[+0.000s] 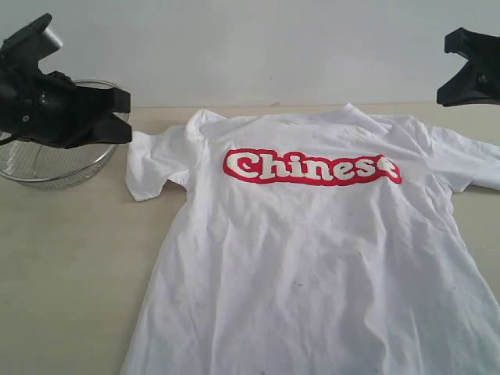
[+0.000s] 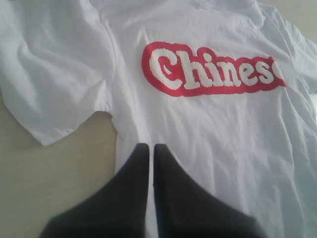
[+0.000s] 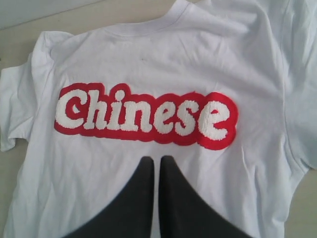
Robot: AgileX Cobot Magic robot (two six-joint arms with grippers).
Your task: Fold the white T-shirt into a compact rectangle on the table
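The white T-shirt (image 1: 312,250) lies flat and spread out on the bench (image 1: 70,273), with the red band that says "Chinese" (image 1: 311,166) facing up. The exterior view is the only one that shows the whole scene. It shows a wire bowl (image 1: 55,160) on the bench, off past the sleeve on the "C" end of the red band. The wrist views do not show the bowl.

In the exterior view the left gripper (image 1: 117,113) hangs in the air in front of the bowl, up above that sleeve. The right gripper (image 1: 461,74) hangs up above the other shoulder, at the "e" end of the band.

The left wrist view looks down on the sleeve by the "C" and the bare bench beside it. The left gripper (image 2: 151,148) has its two dark fingers (image 2: 173,193) pressed together, holding nothing.

The right wrist view shows the whole red word and the neck of the shirt. The right gripper (image 3: 154,161) is pressed together too, with nothing in it.
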